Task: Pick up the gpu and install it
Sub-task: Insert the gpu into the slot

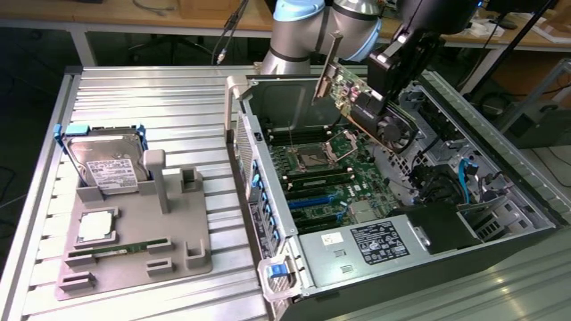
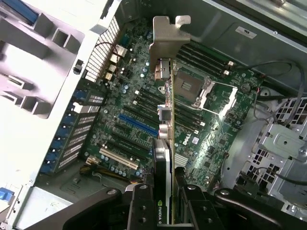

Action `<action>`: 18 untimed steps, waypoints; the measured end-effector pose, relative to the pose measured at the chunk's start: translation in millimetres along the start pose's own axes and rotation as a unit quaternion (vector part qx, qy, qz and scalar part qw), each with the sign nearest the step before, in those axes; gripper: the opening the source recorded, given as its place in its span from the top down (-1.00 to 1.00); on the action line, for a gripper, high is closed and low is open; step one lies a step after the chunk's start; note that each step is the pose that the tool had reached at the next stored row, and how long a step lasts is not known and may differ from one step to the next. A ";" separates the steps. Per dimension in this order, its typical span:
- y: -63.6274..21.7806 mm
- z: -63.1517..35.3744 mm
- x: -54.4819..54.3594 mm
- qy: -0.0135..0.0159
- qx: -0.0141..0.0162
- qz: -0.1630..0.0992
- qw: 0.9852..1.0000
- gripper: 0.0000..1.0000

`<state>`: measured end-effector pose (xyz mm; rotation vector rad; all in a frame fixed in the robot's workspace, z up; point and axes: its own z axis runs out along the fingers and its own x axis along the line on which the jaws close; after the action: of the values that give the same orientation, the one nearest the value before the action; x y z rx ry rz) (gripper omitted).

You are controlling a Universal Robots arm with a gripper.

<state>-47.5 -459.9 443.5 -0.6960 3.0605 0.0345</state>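
Wrist view: my claw clamped on the gpu, card edge-on
Exterior view: gpu tilted, hanging over the motherboard inside the open case

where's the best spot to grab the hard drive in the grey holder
Take its upper end, pinching the two flat faces, coming from above. The hard drive leans nearly upright in the grey holder, its lower end seated in the slot and its upper end sticking out.
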 end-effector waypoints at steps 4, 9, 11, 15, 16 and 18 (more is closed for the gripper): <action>0.0 0.0 0.0 0.000 0.000 -0.005 1.000 0.46; 0.0 0.0 0.0 0.000 0.000 -0.011 1.000 0.46; 0.0 0.0 0.0 0.000 0.000 -0.013 1.000 0.46; 0.0 0.0 0.0 0.000 0.000 -0.017 1.000 0.46; 0.0 0.0 0.0 0.000 0.000 -0.019 1.000 0.46; 0.0 0.0 0.0 0.000 0.000 -0.021 1.000 0.46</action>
<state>-47.6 -459.9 443.5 -0.7591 3.0459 0.0345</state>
